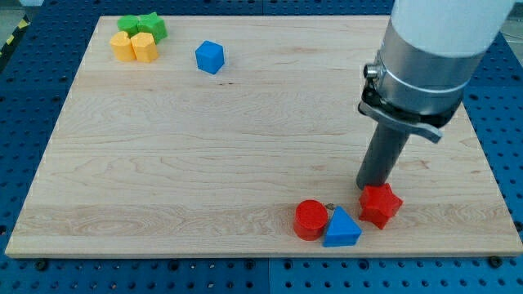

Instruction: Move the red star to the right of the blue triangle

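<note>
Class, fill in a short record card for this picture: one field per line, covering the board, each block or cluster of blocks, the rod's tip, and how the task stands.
board: wooden table top
red star: near the view's bottom, just right of the blue triangle
red cylinder: touching the triangle's left side
blue cube: alone, towards the view's top left
top-left cluster: two green blocks and two yellow blocks, packed together
my tip: right at the star's upper left edge
task state: star already lies right of the triangle
</note>
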